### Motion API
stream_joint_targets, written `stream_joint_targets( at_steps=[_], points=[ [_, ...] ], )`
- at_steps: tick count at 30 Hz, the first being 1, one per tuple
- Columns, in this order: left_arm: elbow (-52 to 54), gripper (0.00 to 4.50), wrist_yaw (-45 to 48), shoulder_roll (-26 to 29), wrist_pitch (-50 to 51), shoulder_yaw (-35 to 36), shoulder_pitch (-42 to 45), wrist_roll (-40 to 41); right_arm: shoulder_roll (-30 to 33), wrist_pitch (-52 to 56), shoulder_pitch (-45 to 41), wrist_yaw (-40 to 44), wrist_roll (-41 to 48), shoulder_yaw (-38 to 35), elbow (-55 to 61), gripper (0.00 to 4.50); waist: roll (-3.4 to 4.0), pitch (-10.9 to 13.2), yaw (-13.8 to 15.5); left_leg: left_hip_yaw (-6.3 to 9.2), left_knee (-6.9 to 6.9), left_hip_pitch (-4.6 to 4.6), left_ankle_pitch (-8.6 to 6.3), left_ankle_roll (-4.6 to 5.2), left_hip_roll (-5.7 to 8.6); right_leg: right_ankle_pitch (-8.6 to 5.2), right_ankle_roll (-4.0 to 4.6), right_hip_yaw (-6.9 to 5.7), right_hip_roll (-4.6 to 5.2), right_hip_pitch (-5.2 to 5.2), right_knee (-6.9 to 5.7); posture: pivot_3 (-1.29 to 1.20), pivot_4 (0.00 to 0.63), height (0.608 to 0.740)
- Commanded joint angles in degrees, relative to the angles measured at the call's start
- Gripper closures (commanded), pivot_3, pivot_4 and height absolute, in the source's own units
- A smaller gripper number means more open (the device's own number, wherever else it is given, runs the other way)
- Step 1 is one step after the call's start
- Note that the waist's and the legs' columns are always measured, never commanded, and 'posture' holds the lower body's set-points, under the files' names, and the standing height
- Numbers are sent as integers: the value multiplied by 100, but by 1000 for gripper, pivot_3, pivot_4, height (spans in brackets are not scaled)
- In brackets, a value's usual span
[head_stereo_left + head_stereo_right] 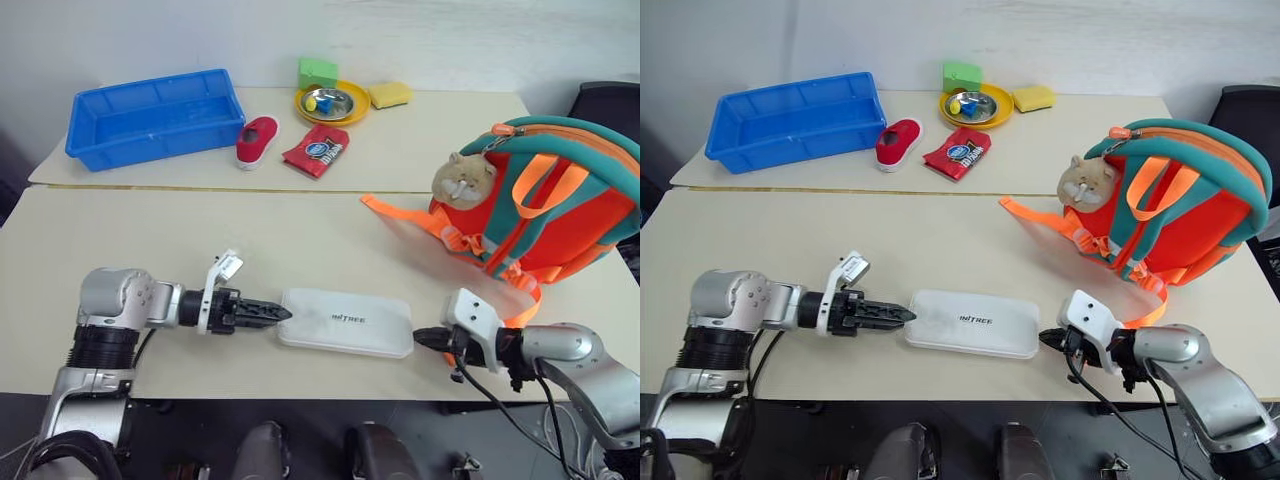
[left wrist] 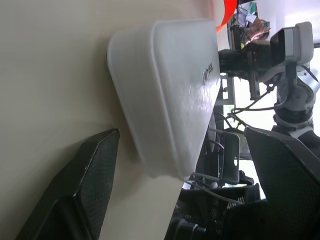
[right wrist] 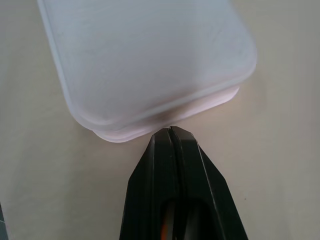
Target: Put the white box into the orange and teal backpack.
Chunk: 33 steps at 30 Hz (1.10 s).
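From the left eye view, we see the white box [image 1: 346, 322] lying flat near the front edge of the table [image 1: 200, 250], with our left gripper [image 1: 268, 313] at its left end and our right gripper [image 1: 428, 339] at its right end. The orange and teal backpack [image 1: 555, 195] stands well apart, at the far right, its top zipper looking at least partly open.

The right eye view shows the same layout; the blue tray [image 1: 790, 118], a red shoe [image 1: 898, 141] and a yellow dish [image 1: 976, 103] sit at the back, out of the way.

In the left wrist view, our 2 fingers [image 2: 85, 185] stand spread wide, one on each side of the box's near end, not yet touching it. We judge this lines up a pinch across that end.

In the right wrist view, our 2 fingers [image 3: 172, 165] are pressed together, their tip right against the box's rim. We take this as a brace, so the box cannot slide away while the left closes on it.
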<state>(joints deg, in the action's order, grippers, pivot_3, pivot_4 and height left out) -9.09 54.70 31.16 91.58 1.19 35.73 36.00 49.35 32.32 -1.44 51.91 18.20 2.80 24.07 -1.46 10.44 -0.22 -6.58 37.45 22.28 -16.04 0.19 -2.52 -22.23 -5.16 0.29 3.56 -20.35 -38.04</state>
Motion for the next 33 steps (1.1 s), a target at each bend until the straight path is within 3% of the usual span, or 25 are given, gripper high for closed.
stream_joint_targets(
  at_steps=[1, 6, 9, 14, 17, 22, 25, 28, 30, 33],
  points=[
    [-342, 324, -394, -264, -68, -327, 14, -157, -85, -142, -71, -21, -46, 39, 25, 4500, 3, -4, 31, 1, 1, -4, 1, 1, 1, 0, 0, 0, 0, 6, 0, 0, 150, 740],
    [-587, 324, -291, -489, -270, -635, 292, -85, -130, -241, -54, -48, -126, 67, -64, 4500, 6, -6, 40, 18, -1, -15, 1, 2, 12, 0, 0, -16, 12, 29, 7, 0, 150, 740],
    [-860, 861, -250, -614, -458, -670, 514, -88, -160, -264, -12, -95, -152, 37, -70, 4500, 6, -6, 35, 32, -1, -16, 2, 4, 21, 0, 0, -29, 20, 43, 16, 0, 150, 740],
    [-1066, 2422, -135, -666, -304, -431, 795, 174, -192, -382, 195, -194, -187, -36, -15, 4500, 4, -5, 3, 44, -5, -9, 4, 4, 22, 0, 0, -39, 19, 40, 19, 0, 150, 740],
    [-975, 3086, -6, -613, -217, -264, 792, 421, -328, -530, 367, -448, -218, -200, 46, 4500, 4, -5, 3, 51, -7, -8, 5, 1, 21, 0, 0, -47, 19, 43, 23, 0, 150, 740],
    [-899, 3173, -83, -677, 44, 672, 819, 855, -1042, -2, 941, -1382, 346, -1364, 719, 4500, 5, -2, 0, 55, -11, 1, 10, -6, 21, 0, 0, -49, 19, 33, 21, 0, 150, 740],
    [-757, 3173, -258, -629, 86, 1397, 848, 1036, -1324, 465, 1850, -1454, 1108, -2666, 1439, 3962, 5, -2, 28, 58, -17, 38, 19, -14, 19, 0, 0, -52, 16, -10, 10, 0, 150, 740],
    [-677, 3174, -562, -567, 92, 1993, 912, 1086, -1498, 804, 2411, -1583, 1784, -3947, 1706, 2988, 5, -2, 16, 76, -13, 65, 24, -18, 15, 0, 0, -59, 5, -23, 16, 0, 150, 740],
    [-552, 3175, -735, -501, 49, 2174, 932, 1048, -1497, 1015, 2431, -1730, 2252, -4643, 1592, 2286, 5, -2, -12, 74, -12, 63, 25, -13, 18, 0, -1, -56, 8, -20, 15, 0, 150, 740],
    [-354, 3175, -918, -511, -46, 2380, 932, 1092, -1343, 1243, 2116, -1932, 2719, -5107, 1242, 1303, 3, 0, -38, 72, -19, 45, 25, -11, 20, 3, -1, -52, 9, -8, 12, 0, 150, 740]
  ],
)
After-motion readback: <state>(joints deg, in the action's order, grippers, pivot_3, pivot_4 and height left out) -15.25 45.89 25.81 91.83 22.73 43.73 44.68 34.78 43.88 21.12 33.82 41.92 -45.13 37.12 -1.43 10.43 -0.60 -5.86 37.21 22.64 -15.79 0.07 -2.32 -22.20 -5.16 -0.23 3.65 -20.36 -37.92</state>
